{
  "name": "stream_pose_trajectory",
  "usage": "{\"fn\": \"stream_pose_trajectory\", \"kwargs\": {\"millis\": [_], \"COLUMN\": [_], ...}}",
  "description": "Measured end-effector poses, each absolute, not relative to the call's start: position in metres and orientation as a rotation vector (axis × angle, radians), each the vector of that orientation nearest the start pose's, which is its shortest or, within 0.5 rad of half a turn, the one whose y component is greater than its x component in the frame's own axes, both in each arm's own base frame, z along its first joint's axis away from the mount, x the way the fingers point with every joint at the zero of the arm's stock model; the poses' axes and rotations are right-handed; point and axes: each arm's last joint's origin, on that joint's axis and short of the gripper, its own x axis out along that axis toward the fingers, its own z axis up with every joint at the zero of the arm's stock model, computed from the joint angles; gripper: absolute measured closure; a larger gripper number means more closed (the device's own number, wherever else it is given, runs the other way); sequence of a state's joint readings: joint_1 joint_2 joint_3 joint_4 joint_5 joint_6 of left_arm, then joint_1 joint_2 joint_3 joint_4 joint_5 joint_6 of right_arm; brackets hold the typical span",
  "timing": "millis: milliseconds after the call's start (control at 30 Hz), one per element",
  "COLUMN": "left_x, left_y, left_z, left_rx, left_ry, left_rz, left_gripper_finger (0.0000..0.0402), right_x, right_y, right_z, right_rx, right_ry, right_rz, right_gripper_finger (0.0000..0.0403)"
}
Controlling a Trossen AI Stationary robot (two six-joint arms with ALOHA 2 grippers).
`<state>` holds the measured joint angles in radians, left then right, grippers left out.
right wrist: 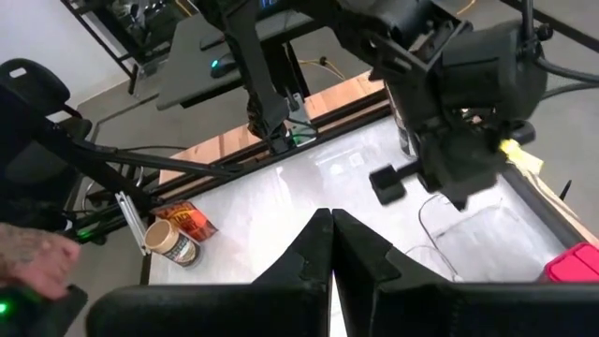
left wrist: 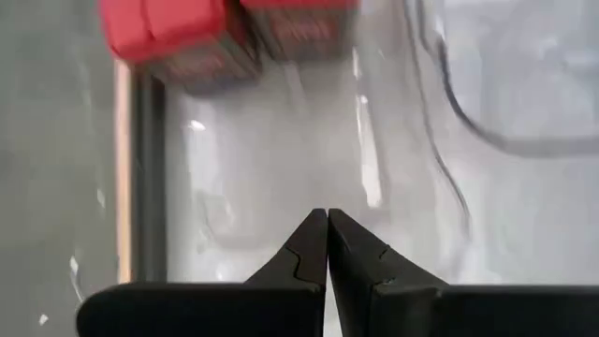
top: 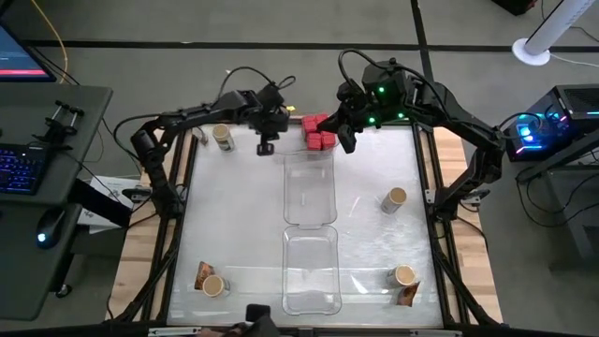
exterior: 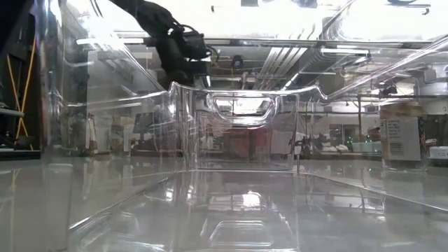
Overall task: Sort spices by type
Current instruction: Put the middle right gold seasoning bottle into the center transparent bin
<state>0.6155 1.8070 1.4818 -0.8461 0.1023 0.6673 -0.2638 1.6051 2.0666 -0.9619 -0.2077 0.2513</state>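
Red boxy spice containers (top: 319,132) cluster at the far edge of my white surface (top: 243,215), between my closed, empty left gripper (top: 266,147) and right gripper (top: 347,142).

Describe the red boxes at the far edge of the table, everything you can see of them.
The red boxes sit bunched in a tight cluster, touching one another, at the far edge of the table, just beyond the end of the far clear tray. They look boxy, with bright red tops and darker sides; the exact count is hard to tell. The left wrist view shows two close up, blurred. Both tools hover nearby, shut; neither touches them.
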Motion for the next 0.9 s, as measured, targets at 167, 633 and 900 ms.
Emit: {"fn": "stream_pose_trajectory", "kwargs": {"millis": [167, 633, 900], "left_x": [0.289, 0.276, 0.268], "left_y": [0.215, 0.238, 0.248], "left_z": [0.247, 0.249, 0.249], "left_rx": [0.159, 0.190, 0.185], "left_ry": [1.279, 1.307, 1.333], "left_rz": [0.017, 0.148, 0.210], "left_gripper_finger": [0.0401, 0.0401, 0.0401], "right_x": [0.297, 0.297, 0.297], "right_y": [-0.074, -0.074, -0.074], "right_z": [0.484, 0.485, 0.485], "right_rx": [0.365, 0.381, 0.381], "right_ry": [0.478, 0.468, 0.468], "right_rz": [-0.116, -0.120, -0.120], "right_gripper_finger": [0.0403, 0.0403, 0.0403]}}
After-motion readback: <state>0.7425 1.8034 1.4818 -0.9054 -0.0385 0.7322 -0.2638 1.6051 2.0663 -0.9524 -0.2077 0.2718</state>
